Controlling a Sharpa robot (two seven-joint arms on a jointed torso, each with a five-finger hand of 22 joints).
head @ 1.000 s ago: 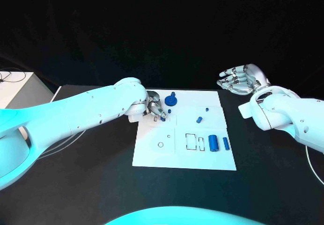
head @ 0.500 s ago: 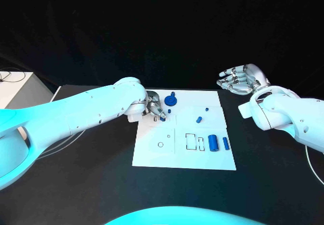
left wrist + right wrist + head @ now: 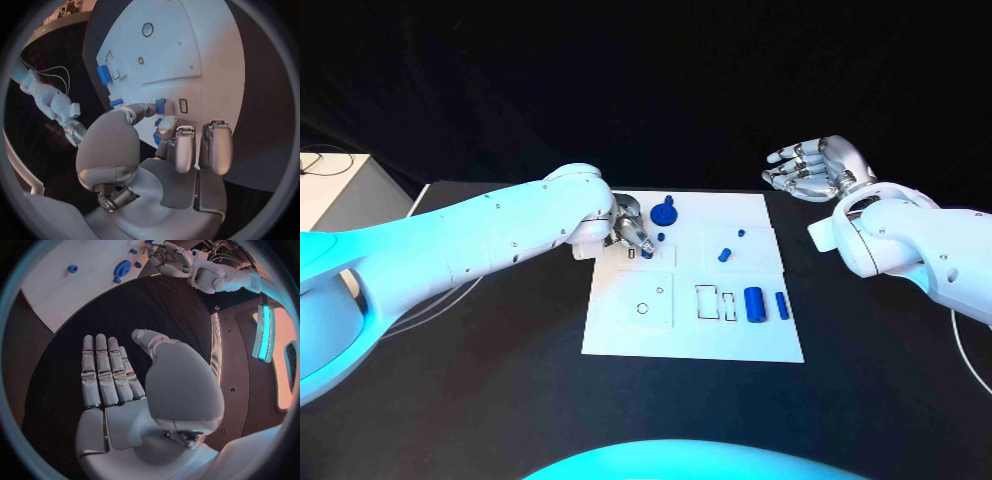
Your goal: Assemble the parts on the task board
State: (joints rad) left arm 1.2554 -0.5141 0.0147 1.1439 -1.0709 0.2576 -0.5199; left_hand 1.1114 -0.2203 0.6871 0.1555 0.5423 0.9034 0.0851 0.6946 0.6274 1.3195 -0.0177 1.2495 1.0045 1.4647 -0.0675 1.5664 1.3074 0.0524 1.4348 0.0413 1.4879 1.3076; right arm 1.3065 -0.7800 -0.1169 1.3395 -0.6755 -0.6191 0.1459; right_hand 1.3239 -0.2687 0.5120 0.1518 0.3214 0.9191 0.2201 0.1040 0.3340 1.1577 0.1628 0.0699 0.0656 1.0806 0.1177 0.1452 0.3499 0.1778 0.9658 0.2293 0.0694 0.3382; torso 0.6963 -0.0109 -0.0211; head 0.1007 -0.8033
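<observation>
Black table (image 3: 473, 400) carries the white task board (image 3: 697, 320) at centre. Left hand (image 3: 629, 228) sits low over the board's far-left corner, fingers curled down, thumb and a fingertip pinching a small blue part (image 3: 160, 106) right at the board surface beside a small rectangular slot (image 3: 183, 105). Right hand (image 3: 816, 168) is raised off the board's far-right corner, well apart from it, fingers loosely spread, palm bare, gripping nothing. Blue round knobbed part (image 3: 665, 213) lies just beside the left hand. Large blue cylinder (image 3: 756, 304) lies near the board's right edge, a slimmer blue bar (image 3: 783, 306) alongside. Two small blue pegs (image 3: 726, 255) mid-board.
</observation>
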